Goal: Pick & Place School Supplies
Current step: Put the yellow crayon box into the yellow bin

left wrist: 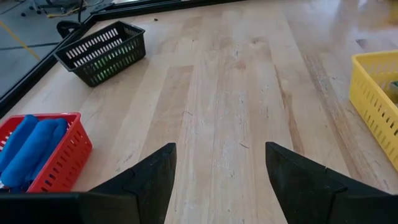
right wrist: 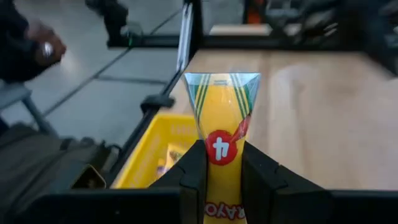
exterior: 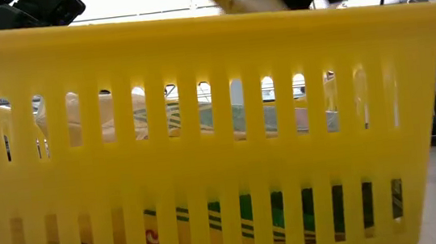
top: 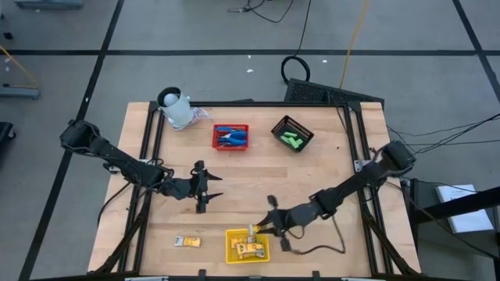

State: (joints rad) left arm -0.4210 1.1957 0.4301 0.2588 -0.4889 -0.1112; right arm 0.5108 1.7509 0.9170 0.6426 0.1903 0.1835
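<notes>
we saw right pincer [right wrist: 219,177] clamped on crayon packet [right wrist: 221,124] above yellow basket [top: 233,251]; left pincer [left wrist: 217,180] open, empty; one packet [top: 187,242] left on desk [top: 258,176].

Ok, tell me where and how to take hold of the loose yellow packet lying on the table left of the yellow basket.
Grip the loose packet across its short width, at mid-length, coming straight down. It lies flat on the bare table, long side running left to right, apart from the yellow basket. The open left tool looks free for it; the right tool already holds a packet.
</notes>
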